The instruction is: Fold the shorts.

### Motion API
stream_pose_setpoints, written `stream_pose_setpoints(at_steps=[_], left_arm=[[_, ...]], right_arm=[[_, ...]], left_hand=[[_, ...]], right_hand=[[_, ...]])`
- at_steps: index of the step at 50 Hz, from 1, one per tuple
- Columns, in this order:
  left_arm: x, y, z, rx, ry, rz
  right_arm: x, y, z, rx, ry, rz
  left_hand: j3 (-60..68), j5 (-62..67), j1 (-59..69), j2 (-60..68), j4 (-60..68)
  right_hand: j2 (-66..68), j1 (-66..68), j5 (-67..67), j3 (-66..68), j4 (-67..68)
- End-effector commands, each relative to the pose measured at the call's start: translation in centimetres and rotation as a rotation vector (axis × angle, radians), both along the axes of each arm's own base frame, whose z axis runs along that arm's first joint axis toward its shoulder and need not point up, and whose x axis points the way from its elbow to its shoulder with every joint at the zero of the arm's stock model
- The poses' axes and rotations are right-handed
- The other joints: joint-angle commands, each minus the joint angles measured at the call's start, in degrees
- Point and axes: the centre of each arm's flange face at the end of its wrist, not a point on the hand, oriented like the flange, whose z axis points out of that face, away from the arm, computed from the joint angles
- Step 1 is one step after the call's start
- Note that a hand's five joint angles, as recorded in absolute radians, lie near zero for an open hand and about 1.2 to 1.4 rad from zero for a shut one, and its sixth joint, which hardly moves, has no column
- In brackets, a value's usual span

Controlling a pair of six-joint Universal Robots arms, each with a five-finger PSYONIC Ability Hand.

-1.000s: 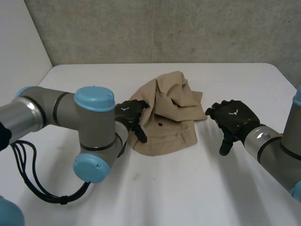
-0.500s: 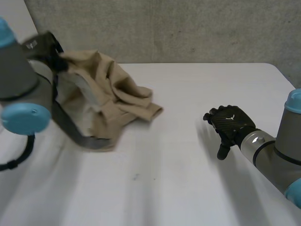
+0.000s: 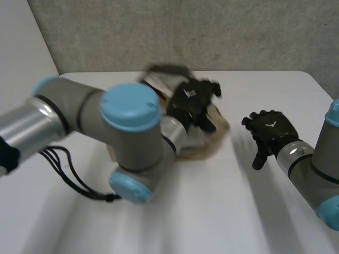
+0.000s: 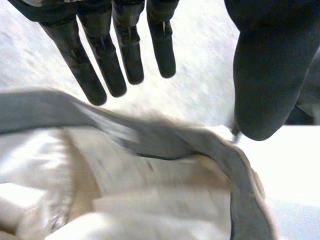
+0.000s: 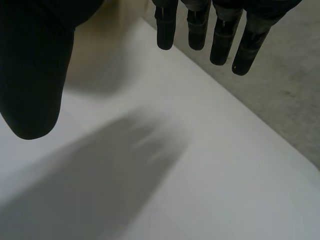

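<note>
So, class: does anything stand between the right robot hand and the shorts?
Nothing visible does. Only bare table lies between the right robot hand and the shorts. The left robot hand is over the shorts, fingers straight.

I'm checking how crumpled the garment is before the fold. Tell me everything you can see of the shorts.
The shorts are tan cloth, swinging open, at least partly off the white table, neither flat nor folded. The left wrist view shows the waist open: a grey waistband curves round a paler lining. The left hand is over them with straight fingers, not clasping; contact is unclear. The left arm hides part of them. The right hand is apart.
</note>
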Motion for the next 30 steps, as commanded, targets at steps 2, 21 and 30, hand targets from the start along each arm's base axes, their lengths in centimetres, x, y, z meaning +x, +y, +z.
stream_pose_setpoints(at_steps=[2, 21, 30], left_arm=[[1.2, 3.1, -2.1, 0.106, -0.133, -0.034], [11.9, -1.4, 7.2, -0.045, 0.004, 0.268], [15.5, -5.4, 4.2, 0.022, -0.065, 0.404]], right_arm=[[-2.0, -2.1, 0.8, -0.048, -0.004, -0.096], [0.0, 0.5, 4.3, -0.082, -0.017, 0.14], [4.3, 4.9, 4.4, -0.059, -0.036, 0.406]], left_hand=[[-8.7, -7.8, -7.7, -8.4, -8.0], [-14.0, -13.1, -12.9, -13.7, -13.3], [-13.3, -12.4, -12.3, -13.0, -12.6]], right_hand=[[-2.9, -1.7, -4.1, -2.4, -3.7], [-2.9, -1.7, -4.1, -2.4, -3.7], [-1.6, -0.4, -2.9, -1.1, -2.4]])
